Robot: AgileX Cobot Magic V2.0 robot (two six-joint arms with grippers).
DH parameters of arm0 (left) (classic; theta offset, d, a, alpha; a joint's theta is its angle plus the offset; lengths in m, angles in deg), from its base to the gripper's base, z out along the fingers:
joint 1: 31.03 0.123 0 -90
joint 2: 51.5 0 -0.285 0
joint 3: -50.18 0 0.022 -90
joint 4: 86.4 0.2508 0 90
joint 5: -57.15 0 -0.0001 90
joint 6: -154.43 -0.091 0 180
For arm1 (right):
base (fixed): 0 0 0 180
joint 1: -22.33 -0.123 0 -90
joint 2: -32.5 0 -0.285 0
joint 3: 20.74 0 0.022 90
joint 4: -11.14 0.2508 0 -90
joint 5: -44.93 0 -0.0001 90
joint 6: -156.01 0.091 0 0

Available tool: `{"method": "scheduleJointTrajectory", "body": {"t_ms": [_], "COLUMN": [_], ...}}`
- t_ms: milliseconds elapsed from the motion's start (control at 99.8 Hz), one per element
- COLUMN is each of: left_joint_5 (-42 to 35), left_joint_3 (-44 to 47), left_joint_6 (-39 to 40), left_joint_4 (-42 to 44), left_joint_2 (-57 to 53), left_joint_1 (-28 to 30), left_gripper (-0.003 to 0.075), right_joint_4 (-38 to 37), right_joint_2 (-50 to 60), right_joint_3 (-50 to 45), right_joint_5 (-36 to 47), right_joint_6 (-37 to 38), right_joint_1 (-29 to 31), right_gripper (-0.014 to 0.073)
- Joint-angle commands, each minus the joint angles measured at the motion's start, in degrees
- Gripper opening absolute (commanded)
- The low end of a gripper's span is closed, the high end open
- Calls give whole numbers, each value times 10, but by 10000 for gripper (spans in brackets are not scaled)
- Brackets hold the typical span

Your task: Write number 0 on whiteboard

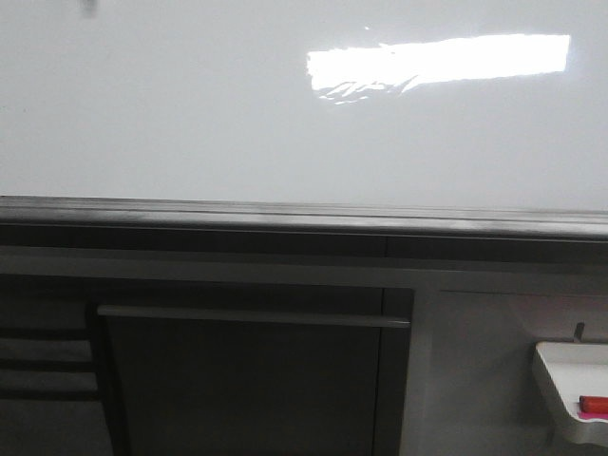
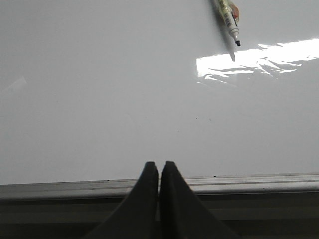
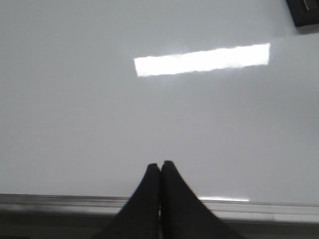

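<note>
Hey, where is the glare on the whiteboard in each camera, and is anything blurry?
Front view: a bright rectangular glare patch sits on the upper right of the whiteboard, and the whole picture is soft. Left wrist view: sharper, rippled glare beside a marker whose tip casts a faint shadow. Right wrist view: a clean glare bar, everything hazy.

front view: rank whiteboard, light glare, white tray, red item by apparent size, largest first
1. whiteboard, fills the upper half of the view.
2. light glare on the board.
3. white tray, cut off by the frame edge, so its full size is unsure; it may rival the glare.
4. red item in the tray, clearly smallest.
</note>
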Motion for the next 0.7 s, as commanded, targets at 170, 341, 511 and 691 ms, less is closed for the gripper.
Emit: {"method": "scheduleJointTrajectory", "body": {"t_ms": [170,341,511,691], "left_joint_5": [-44,-51,-51,-51], "left_joint_3": [15,15,15,15], "left_joint_6": [5,5,5,5], "left_joint_4": [0,0,-24,-113], "left_joint_2": [-14,-14,-14,-14], "left_joint_1": [2,2,2,2], "left_gripper": [-20,-20,-20,-20], "right_joint_4": [-3,-3,-3,-3], "right_joint_2": [-4,-4,-2,-2], "right_joint_3": [-7,-7,-7,-7], "right_joint_5": [44,44,45,45], "right_joint_6": [-4,-4,-4,-4], "right_joint_1": [4,4,-4,-6], "right_gripper": [-73,-73,-73,-73]}}
